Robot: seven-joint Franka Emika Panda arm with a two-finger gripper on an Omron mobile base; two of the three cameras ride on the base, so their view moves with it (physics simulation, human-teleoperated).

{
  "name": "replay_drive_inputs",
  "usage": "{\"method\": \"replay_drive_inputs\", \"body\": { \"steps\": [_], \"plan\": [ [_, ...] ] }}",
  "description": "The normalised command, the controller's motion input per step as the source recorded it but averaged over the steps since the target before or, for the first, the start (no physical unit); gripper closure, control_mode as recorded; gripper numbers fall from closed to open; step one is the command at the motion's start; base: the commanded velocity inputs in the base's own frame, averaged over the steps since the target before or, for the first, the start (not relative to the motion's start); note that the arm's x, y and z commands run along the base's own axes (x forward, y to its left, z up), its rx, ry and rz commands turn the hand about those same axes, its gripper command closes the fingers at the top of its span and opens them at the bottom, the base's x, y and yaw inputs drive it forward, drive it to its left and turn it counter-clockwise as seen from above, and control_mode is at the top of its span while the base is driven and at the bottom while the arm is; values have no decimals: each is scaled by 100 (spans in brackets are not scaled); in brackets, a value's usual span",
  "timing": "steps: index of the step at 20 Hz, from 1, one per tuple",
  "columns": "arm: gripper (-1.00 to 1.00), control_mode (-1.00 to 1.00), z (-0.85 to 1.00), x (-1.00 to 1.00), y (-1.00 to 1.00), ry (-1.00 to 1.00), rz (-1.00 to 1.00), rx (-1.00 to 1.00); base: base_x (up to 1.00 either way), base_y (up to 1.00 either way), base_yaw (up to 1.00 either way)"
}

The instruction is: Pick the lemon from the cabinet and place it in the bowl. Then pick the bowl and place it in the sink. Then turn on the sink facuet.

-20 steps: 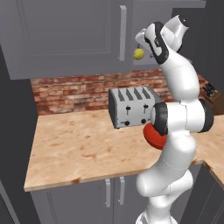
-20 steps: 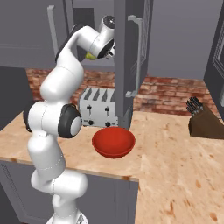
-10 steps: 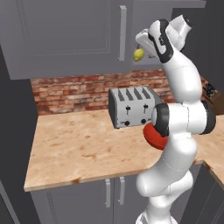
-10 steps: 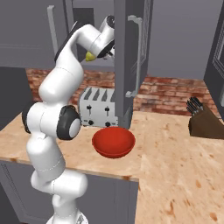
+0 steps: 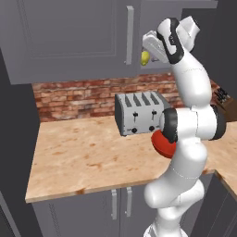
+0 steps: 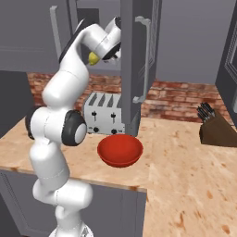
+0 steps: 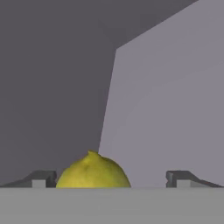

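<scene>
The lemon (image 7: 92, 173), small and yellow-green, lies on the shelf of the open grey cabinet (image 7: 166, 100). It sits between my fingertips (image 7: 41, 178), nearer the left one. My gripper (image 7: 111, 178) is open and holds nothing. From the base the lemon (image 5: 145, 57) shows just ahead of the hand, with the gripper (image 5: 149, 50) reaching up to it beside the cabinet door (image 5: 74, 37). On the other side the lemon (image 6: 94, 58) peeks out under the gripper (image 6: 101, 53). The red bowl (image 6: 120, 150) stands on the counter below, partly behind my arm (image 5: 163, 141).
A silver toaster (image 5: 139, 113) stands against the brick wall behind the bowl. The opened cabinet door (image 6: 136, 69) with its long bar handle hangs edge-on just right of my hand. A knife block (image 6: 216, 128) sits at the far right of the wooden counter (image 5: 78, 157).
The hand has pushed further into the cabinet towards the lemon, which now lies between the fingers. The jaws stayed open and the lemon has shifted and turned a little.
</scene>
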Motion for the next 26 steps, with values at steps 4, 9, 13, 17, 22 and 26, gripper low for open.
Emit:
{"method": "replay_drive_inputs", "body": {
  "steps": [4,9,13,17,22,26],
  "plan": [
    [100,-100,-6,-11,5,0,10,3,0,0,0],
    [100,-100,0,-24,-5,0,5,7,0,0,0],
    [100,-100,-2,-51,0,-1,2,3,0,0,0],
    [100,-100,-9,-81,0,-9,0,0,0,0,0],
    [100,-100,-13,-99,0,-18,0,0,0,0,0],
    [100,-100,-16,-99,3,-19,0,0,0,0,0]
  ]
}}
